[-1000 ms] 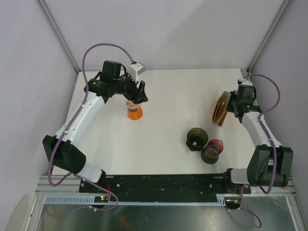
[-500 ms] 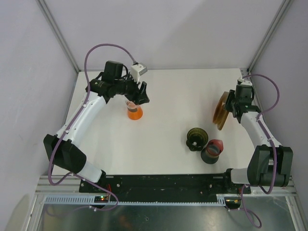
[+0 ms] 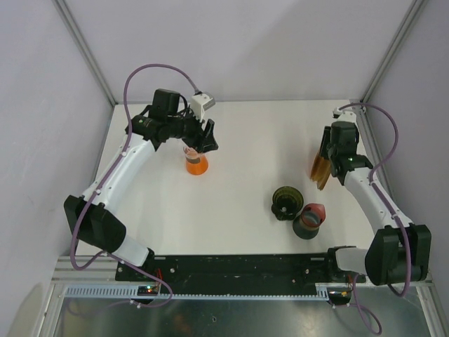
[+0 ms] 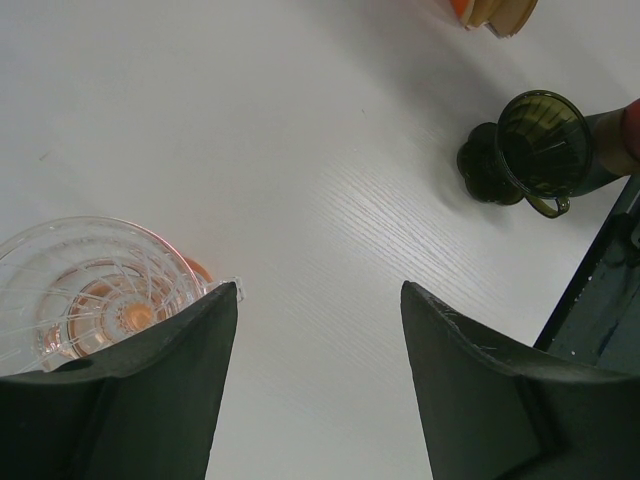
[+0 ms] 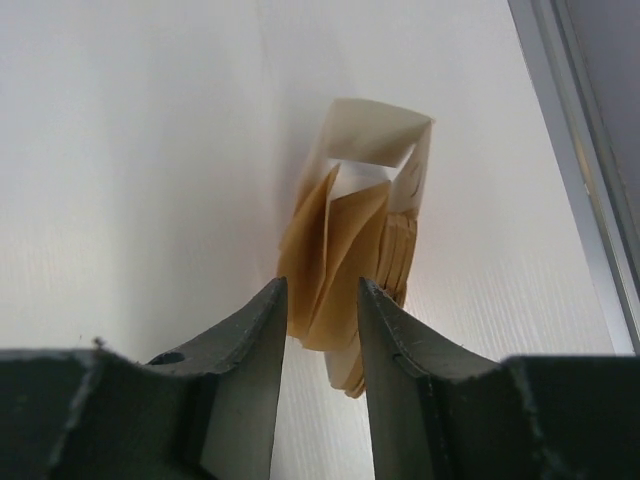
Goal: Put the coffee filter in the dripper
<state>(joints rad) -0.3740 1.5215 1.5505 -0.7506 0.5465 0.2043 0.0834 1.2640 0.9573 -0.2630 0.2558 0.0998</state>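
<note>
A stack of brown paper coffee filters (image 3: 319,170) stands on edge at the right of the table. In the right wrist view the filters (image 5: 345,250) sit at and just beyond my right gripper (image 5: 322,285). Its jaws are narrowed to a small gap, with a brown filter edge reaching between the fingertips. My right gripper (image 3: 328,151) is over the stack. A clear glass dripper on an orange base (image 3: 196,160) stands at the back left. My left gripper (image 3: 204,138) hovers open beside the clear dripper (image 4: 95,290), holding nothing.
A dark green dripper (image 3: 286,202) with a handle lies at centre right, also in the left wrist view (image 4: 540,140). A dark cup with a red rim (image 3: 309,219) stands just right of it. The metal frame rail runs along the right table edge (image 5: 580,180).
My right gripper has swung left and forward from beside the filter stack to over it, and the stack now looks narrower from above. The left arm has barely moved.
</note>
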